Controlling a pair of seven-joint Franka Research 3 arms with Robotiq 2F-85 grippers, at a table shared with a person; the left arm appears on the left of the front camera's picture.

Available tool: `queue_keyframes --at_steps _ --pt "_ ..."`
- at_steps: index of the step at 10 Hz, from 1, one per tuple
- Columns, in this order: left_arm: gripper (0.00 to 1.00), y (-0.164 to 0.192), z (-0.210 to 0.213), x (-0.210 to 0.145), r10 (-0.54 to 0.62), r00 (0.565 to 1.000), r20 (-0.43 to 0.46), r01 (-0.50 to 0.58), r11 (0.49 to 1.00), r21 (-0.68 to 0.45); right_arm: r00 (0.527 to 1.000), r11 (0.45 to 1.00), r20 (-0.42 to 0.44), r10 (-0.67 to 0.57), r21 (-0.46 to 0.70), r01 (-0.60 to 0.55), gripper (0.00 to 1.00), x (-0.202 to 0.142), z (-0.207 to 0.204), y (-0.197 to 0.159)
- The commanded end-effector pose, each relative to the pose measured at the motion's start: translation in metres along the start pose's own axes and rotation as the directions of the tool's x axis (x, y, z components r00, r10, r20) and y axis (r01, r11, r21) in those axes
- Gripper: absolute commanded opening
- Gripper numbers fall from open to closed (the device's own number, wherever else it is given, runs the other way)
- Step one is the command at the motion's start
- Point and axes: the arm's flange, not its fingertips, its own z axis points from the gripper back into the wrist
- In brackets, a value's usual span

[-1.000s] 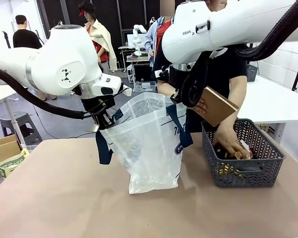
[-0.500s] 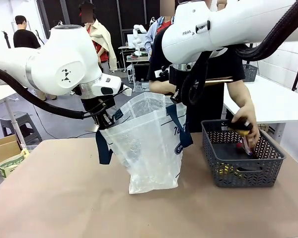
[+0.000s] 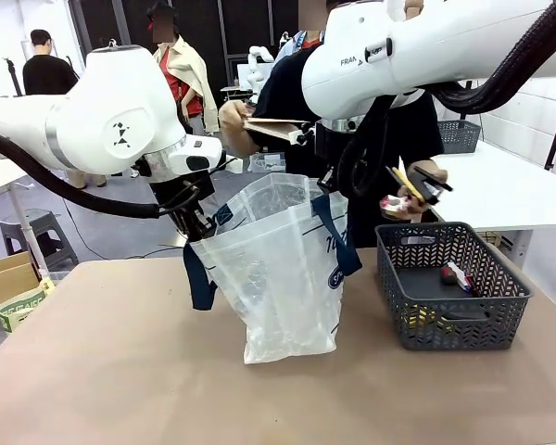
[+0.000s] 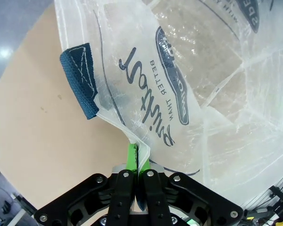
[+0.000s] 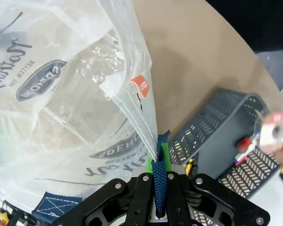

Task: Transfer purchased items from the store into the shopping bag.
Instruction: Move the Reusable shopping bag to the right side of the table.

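The shopping bag [image 3: 278, 269] stands open at mid-table, held up between both arms. My left gripper [image 3: 196, 227] is shut on its left rim; in the left wrist view the green pads [image 4: 131, 157] pinch the plastic edge beside a navy handle [image 4: 80, 80]. Opposite it, my right gripper [image 3: 326, 190] is shut on the right navy strap [image 5: 159, 174]. A person's hand holds a flat brown notebook [image 3: 271, 128] above the bag's mouth. Their other hand holds small yellow and red items [image 3: 412, 190] above the store [image 3: 454, 297], where a few packs [image 3: 456, 276] lie.
Bare tan tabletop [image 3: 120, 371] spreads in front of and left of the bag. A cardboard box [image 3: 5, 278] and a stool [image 3: 37, 232] sit off the table's left. Behind the store stands a white table [image 3: 510, 190] with another grey basket [image 3: 459, 134].
The person's hand came up out of the store with small items. The other hand carried the brown notebook from beside the store to above the bag. Both grippers kept their grip.
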Motion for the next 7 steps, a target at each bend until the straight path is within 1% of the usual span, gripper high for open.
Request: queue_keyframes --at_steps 1,3,7 --pt "0.00 0.005 0.000 0.000 0.014 1.000 0.017 -0.013 1.000 -0.025 0.999 0.999 -0.014 -0.032 -0.027 0.031 0.00 -0.001 0.001 0.005" --pt "0.00 0.009 -0.001 0.002 0.026 0.999 0.018 -0.026 0.999 -0.019 0.999 0.999 -0.013 -0.037 -0.032 0.037 0.00 -0.004 0.002 0.005" --pt "0.00 0.020 0.000 0.001 0.091 0.995 0.039 -0.091 0.996 -0.010 0.999 0.998 -0.011 -0.053 -0.025 0.052 0.00 -0.007 0.005 0.004"
